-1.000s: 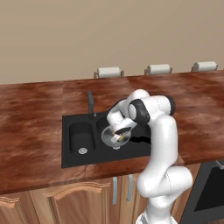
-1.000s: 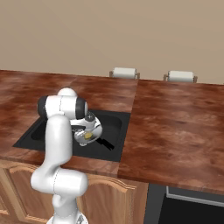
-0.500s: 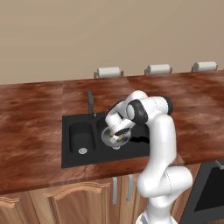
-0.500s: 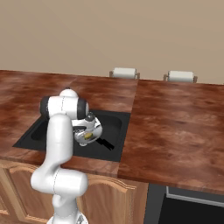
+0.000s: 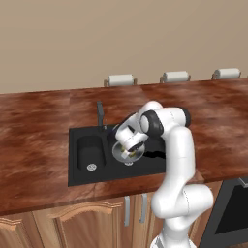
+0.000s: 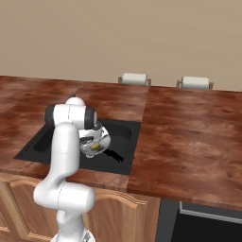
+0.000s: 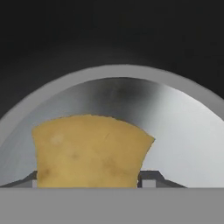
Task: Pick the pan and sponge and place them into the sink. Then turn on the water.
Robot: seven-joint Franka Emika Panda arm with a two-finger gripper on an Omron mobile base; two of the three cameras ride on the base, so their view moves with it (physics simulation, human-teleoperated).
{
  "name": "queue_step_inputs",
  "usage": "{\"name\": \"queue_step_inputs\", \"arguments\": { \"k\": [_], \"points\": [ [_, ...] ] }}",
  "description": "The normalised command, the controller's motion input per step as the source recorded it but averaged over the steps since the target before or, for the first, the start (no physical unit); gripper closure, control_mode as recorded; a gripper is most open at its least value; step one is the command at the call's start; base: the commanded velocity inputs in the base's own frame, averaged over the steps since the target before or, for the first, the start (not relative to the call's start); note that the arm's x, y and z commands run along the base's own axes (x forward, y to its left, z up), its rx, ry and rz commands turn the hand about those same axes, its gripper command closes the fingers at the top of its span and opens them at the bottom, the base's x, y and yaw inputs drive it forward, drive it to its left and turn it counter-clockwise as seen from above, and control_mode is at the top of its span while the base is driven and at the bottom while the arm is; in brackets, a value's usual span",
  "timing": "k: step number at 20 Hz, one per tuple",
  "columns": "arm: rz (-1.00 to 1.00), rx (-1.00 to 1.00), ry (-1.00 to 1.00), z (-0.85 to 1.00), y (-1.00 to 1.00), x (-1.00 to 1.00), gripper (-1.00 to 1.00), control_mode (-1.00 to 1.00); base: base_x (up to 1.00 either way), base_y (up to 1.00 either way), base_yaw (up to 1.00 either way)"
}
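The jaws stand on either side of the sponge, one dark tip at each of its edges. Whether they clamp it or have just let go cannot be told, since the tips look flush against the block but no clear gap or squeeze shows. The sponge sits low over the pan, inside its rim. In the base views the pan lies in the larger basin of the sink, its black handle pointing right, with the yellow sponge right at the fingers above it.

By the look of it, the pan is placed and the sponge is at the point of being set down in the sink. No stream runs from the faucet at the far edge of the sink, so turning on the water is left. The bench surrounds the sink.
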Motion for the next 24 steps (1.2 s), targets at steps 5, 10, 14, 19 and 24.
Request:
{"name": "queue_step_inputs", "arguments": {
  "k": [5, 10, 14, 19, 24],
  "points": [
    [0.00, 0.01, -0.01, -0.03, -0.03, -0.01, -1.00, -1.00, 0.00, 0.00, 0.00],
    [0.00, 0.06, 0.00, 0.11, 0.00, -0.12, -1.00, -1.00, 0.00, 0.00, 0.00],
    [0.01, 0.04, 0.00, -0.01, 0.02, -0.08, -1.00, -1.00, 0.00, 0.00, 0.00],
    [0.02, 0.00, 0.00, -0.20, 0.00, 0.03, -1.00, -1.00, 0.00, 0.00, 0.00],
    [0.01, -0.05, -0.05, -0.33, 0.00, 0.06, -1.00, -1.00, 0.00, 0.00, 0.00]
  ]
}}
